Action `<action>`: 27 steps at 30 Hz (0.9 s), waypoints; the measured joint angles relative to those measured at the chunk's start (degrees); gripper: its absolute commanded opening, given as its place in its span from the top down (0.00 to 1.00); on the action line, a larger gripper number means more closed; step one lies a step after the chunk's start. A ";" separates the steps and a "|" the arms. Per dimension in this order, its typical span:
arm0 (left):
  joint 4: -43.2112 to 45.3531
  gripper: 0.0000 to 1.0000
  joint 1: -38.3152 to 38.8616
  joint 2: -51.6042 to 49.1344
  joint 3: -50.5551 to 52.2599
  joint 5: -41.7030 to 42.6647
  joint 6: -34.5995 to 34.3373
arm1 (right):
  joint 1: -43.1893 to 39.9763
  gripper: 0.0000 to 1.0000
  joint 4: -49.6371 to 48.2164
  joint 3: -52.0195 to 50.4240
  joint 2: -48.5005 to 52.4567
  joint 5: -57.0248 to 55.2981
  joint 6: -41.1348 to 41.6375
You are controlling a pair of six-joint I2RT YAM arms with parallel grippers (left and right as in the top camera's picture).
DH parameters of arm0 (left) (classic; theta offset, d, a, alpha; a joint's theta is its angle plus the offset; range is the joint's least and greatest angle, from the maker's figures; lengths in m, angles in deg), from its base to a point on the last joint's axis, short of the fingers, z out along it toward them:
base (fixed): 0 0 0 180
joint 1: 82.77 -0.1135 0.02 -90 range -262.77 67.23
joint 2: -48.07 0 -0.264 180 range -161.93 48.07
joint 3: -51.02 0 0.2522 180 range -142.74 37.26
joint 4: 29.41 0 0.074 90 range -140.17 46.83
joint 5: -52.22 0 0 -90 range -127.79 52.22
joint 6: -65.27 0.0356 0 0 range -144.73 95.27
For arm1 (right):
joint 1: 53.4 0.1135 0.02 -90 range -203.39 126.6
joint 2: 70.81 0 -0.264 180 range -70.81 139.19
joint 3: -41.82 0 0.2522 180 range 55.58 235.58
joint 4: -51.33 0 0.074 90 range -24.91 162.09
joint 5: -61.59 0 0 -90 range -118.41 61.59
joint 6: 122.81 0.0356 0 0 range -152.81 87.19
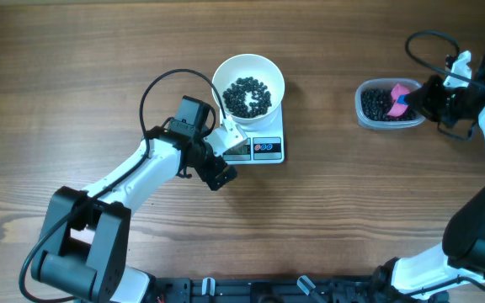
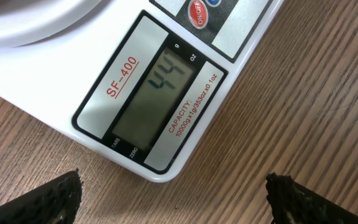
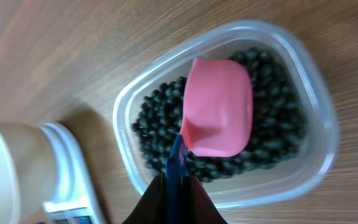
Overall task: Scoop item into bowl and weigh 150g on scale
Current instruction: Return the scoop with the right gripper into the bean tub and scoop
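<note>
Left claw [image 2: 176, 198]: released, fingers spread wide. In the left wrist view one black fingertip [image 2: 61, 194] sits at the lower left and the other at the lower right, with bare table [image 2: 303, 93] between them. It holds nothing and hangs just in front of the scale [image 1: 263, 149], pointing at the front corner.

The scale lies flat on the table. Its display [image 2: 157, 93] faces the left wrist camera and reads 44, with the g mark lit. A red on/off button [image 2: 196, 12] sits beside the display.

The bowl [image 1: 268, 69] stands upright on the back part of the scale, its rim overhanging the platform. Inside we see a loose heap of black pieces [image 1: 247, 97] covering the bottom, with white wall showing all round it.

Right claw [image 3: 174, 186]: clenched on the thin blue handle [image 3: 178, 158] of a pink scoop [image 3: 219, 109]. It is well apart from the scale, out toward the right side of the table.

The scoop head is inside a clear plastic tub [image 3: 319, 124], over more black pieces that fill the tub floor. We cannot tell whether the scoop touches them. The tub stands on the table, apart from the bowl.
</note>
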 measured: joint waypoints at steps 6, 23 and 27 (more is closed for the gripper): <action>0.00 0.00 0.00 0.00 0.00 0.00 0.00 | 1.03 0.96 3.17 -0.02 1.38 4.20 5.79; 0.00 0.00 0.00 0.00 0.00 0.00 0.00 | 2.29 0.96 -0.98 -0.68 2.19 3.98 1.27; 0.00 0.00 0.00 0.00 0.00 0.00 0.00 | 1.70 0.96 -1.55 -0.68 2.21 2.84 0.68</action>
